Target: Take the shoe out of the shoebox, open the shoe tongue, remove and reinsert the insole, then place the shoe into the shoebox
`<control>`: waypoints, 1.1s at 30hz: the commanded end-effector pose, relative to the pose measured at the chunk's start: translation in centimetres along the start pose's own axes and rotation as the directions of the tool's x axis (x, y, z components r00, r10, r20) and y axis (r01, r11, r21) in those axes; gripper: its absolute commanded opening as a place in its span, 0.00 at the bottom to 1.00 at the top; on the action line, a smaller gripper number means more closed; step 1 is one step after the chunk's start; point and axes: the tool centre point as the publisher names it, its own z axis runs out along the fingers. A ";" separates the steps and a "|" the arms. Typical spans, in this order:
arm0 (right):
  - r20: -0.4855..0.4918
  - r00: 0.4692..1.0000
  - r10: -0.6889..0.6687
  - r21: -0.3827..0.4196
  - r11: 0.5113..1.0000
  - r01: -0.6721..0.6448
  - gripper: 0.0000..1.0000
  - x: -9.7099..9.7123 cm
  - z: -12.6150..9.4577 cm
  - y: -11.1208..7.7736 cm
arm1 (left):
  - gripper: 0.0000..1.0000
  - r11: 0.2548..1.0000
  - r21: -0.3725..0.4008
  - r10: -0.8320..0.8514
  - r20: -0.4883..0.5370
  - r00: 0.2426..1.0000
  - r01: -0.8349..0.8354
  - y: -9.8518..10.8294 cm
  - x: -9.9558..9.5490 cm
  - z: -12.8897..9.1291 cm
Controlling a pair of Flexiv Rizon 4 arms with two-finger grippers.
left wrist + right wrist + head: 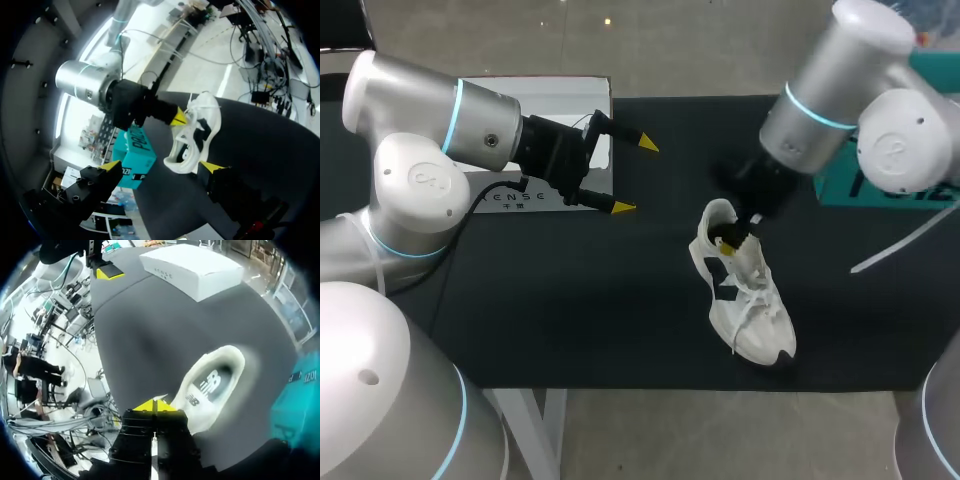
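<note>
Nearest me, the shoe (745, 300) is standing on its sole on the table (570, 300), right of the middle and well apart from the box, so taking it out is looking done. Its long axis is running from near to far with a slight slant: the toe (768, 345) is pointing toward my edge and a little right, the heel (718, 212) toward the far side, the opening facing up. Just behind the laces, the right gripper (728, 243) is reaching down into the collar by the tongue (752, 258), its yellow tips pressing together (whether a thin bit of tongue is lying pinched between them, I cannot tell). In the right wrist view the insole (212, 385) is lying flat inside the shoe, so I am judging that the work is sitting at the tongue step, with the insole's removal and return and the boxing of the shoe left to do, though one moment cannot prove this. Farther off and to the left, the left gripper (632, 175) is hanging above the table with its fingers spread wide, holding nothing. Farthest, the white box (550, 100) is sitting at the table's far left, its lid seemingly on.
</note>
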 end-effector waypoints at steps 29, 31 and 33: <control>0.020 0.975 0.222 -0.087 0.972 -0.220 1.00 -2.6 -4.4 0.3 | 1.00 1.000 -0.001 0.001 -0.002 1.000 -0.001 0.0 0.0 0.0; 0.020 0.975 0.222 -0.087 0.972 -0.220 1.00 -2.6 -4.4 0.3 | 1.00 1.000 -0.001 0.001 -0.002 1.000 -0.001 0.0 0.0 0.0; 0.020 0.975 0.222 -0.087 0.972 -0.220 1.00 -2.6 -4.4 0.3 | 1.00 1.000 -0.001 0.001 -0.002 1.000 -0.001 0.0 0.0 0.0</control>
